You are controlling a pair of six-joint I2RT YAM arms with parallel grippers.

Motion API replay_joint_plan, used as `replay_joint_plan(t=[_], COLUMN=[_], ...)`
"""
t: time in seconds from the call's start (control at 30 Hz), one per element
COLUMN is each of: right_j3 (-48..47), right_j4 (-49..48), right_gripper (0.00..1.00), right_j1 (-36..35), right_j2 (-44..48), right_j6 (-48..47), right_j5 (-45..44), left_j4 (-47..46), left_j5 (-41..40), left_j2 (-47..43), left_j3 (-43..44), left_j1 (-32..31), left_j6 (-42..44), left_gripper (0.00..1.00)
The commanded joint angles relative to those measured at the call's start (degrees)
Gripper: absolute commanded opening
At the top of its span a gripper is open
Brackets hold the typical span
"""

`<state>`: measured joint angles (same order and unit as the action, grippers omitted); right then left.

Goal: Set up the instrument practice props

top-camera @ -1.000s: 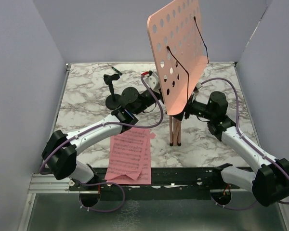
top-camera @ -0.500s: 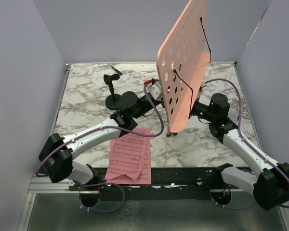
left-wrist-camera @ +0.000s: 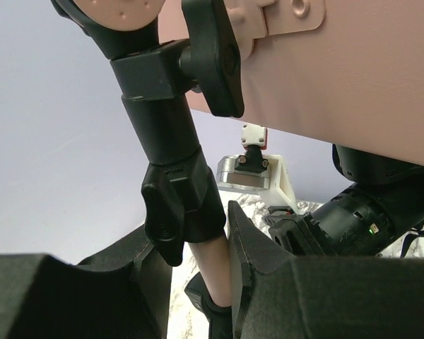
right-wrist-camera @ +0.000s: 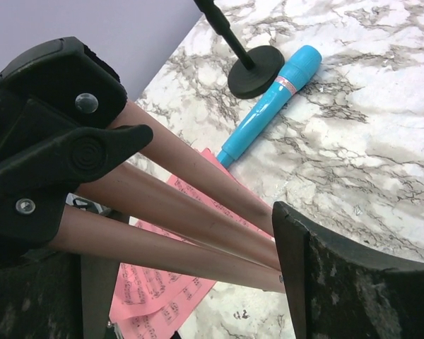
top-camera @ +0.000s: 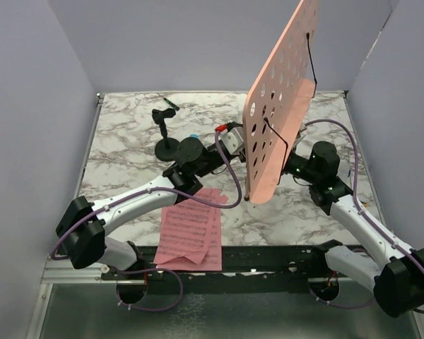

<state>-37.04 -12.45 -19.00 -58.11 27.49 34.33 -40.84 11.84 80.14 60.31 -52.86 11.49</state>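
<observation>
Top view: your left claw (top-camera: 234,141) holding music stand (top-camera: 283,92) at bench (top-camera: 127,148) middle; sheet-music pages (top-camera: 191,229) lying by near edge.
Left wrist: claw pinching stand's post (left-wrist-camera: 215,275).
Right wrist: your right claw (right-wrist-camera: 162,240) standing spread around folded legs (right-wrist-camera: 184,205); blue stick (right-wrist-camera: 272,106) lying beyond.

Music stand (top-camera: 279,92): salmon-pink, with a hole-punched desk crossed by two black wire page holders. It stands upright with the desk raised high and turned nearly edge-on in the top view, over the middle-right of the marble table (top-camera: 127,134).
Stand legs (right-wrist-camera: 177,205): three thin pink tubes, folded close together.
Sheet-music pages (top-camera: 193,226): pink and printed, lying flat and overlapped at the near table edge, left of the stand.
Blue stick (right-wrist-camera: 272,102): slim light-blue tube with a pink band, lying flat just beside a black round base (right-wrist-camera: 255,70).
</observation>
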Motion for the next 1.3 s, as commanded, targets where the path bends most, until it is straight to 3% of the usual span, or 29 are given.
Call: replay_joint_plan(t=[0.0,0.33,0.53,0.87,1.13,1.27], right_j3=[0.9,3.1,5.7,9.3,11.1,11.4], right_j4=[2.7,7.3,5.0,4.4,1.1,-1.2], right_gripper=[0.81,0.86,0.89,0.89,0.83,0.72], right_j1=[2.7,2.7,2.7,2.7,2.7,2.7], right_j2=[1.4,5.7,8.0,13.1,14.6,13.1], right_j6=[-0.2,-0.4,-5.4,-11.1,-11.7,-12.0], right_j5=[-11.5,-9.1,-1.0,-1.1,-0.9,0.3], left_j4=[-0.3,3.3,7.1,12.6,14.4,15.3], left_j5=[5.0,0.2,-1.0,-3.8,-5.5,-5.5], left_j2=[-2.2,-2.2,-0.9,-0.1,-0.5,-0.2], left_j3=[-0.6,1.3,4.1,8.0,8.6,9.2], left_j1=[-1.3,-1.3,-1.3,-1.3,-1.3,-1.4], left_j6=[5.2,5.2,3.7,0.9,-0.2,-1.5], left_gripper=[0.0,0.0,0.0,0.0,0.0,0.0])
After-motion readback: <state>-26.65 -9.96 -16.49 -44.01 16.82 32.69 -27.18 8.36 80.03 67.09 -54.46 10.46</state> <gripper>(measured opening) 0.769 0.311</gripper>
